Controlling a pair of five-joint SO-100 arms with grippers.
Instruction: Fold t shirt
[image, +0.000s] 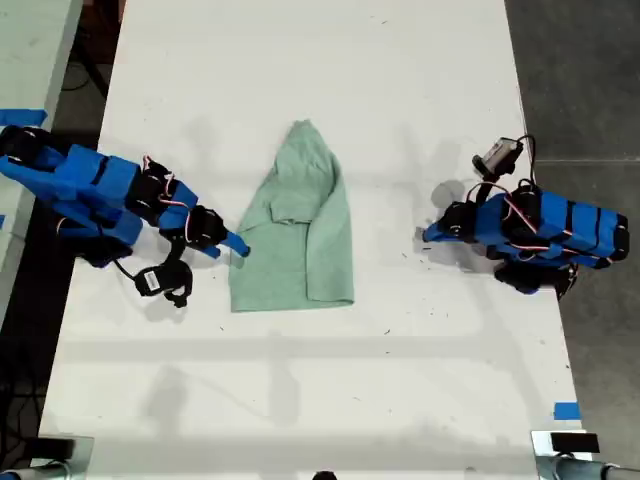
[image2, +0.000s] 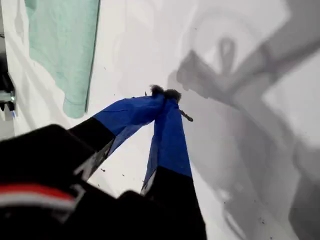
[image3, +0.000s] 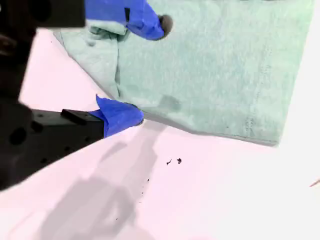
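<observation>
The pale mint-green t shirt (image: 295, 230) lies on the white table (image: 300, 60), narrow end toward the far edge, with one side folded over its middle. My second gripper (image: 240, 248) comes in from the exterior view's left and stands open (image3: 150, 70) at the shirt's (image3: 225, 65) side edge. One fingertip (image3: 162, 22) is over the cloth and the other fingertip (image3: 132, 117) is at the hem on the table. My first gripper (image: 425, 237), on the exterior view's right, is shut (image2: 165, 94) and empty over bare table. The shirt (image2: 62, 45) lies well away from it.
Small dark specks (image3: 174, 161) dot the table near the shirt. A blue tape mark (image: 566, 410) sits by the table's near corner on the exterior view's right. A second table edge (image: 25, 60) runs along the exterior view's left, and dark floor (image: 580, 70) lies on the right.
</observation>
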